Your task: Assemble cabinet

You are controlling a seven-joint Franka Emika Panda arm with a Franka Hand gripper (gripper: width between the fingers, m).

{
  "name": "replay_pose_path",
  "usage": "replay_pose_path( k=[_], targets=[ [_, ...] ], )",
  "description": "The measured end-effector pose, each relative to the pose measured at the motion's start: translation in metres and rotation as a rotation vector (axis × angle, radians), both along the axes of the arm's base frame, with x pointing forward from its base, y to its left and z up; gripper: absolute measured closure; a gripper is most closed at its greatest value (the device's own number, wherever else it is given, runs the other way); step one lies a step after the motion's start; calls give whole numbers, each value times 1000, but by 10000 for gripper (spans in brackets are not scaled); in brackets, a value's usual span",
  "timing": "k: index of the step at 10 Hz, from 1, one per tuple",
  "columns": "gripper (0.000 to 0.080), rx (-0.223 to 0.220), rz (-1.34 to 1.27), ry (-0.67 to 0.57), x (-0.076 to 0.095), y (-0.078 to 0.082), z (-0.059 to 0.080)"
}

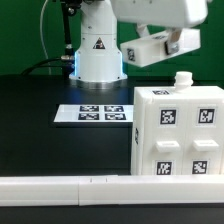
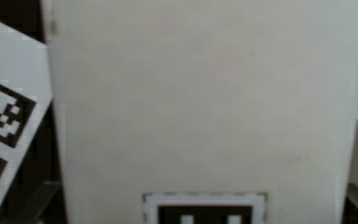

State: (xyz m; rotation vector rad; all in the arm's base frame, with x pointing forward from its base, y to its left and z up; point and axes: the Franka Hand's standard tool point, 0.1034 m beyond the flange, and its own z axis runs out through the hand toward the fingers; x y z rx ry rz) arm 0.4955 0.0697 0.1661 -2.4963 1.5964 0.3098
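Note:
The cabinet point(image 1: 177, 132) is a large white box standing at the exterior view's right. It has several square black-and-white tags on its front and a small round peg point(image 1: 182, 81) on top. My gripper point(image 1: 160, 47) hangs above and behind the cabinet, apart from it, and its fingers are closed on a white piece. In the wrist view a broad white face of the held piece point(image 2: 202, 100) fills most of the picture, with one tag point(image 2: 206, 208) at its edge. I see no loose flat panels on the table.
The marker board point(image 1: 93, 113) lies flat on the black table left of the cabinet and shows in the wrist view point(image 2: 2, 120) too. A long white rail point(image 1: 60, 186) runs along the front edge. The robot base point(image 1: 97, 50) stands at the back.

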Motion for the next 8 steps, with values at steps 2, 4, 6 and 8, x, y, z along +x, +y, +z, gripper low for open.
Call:
replay_pose_path(
  k=[2,4,6,8],
  targets=[
    [258,-16,11,11,-1,-1,-3],
    [258,-97,117,52,18,0,1],
    [258,-96,189,38,48,0,14],
    [258,-96,192,36,59,3,18]
  ],
)
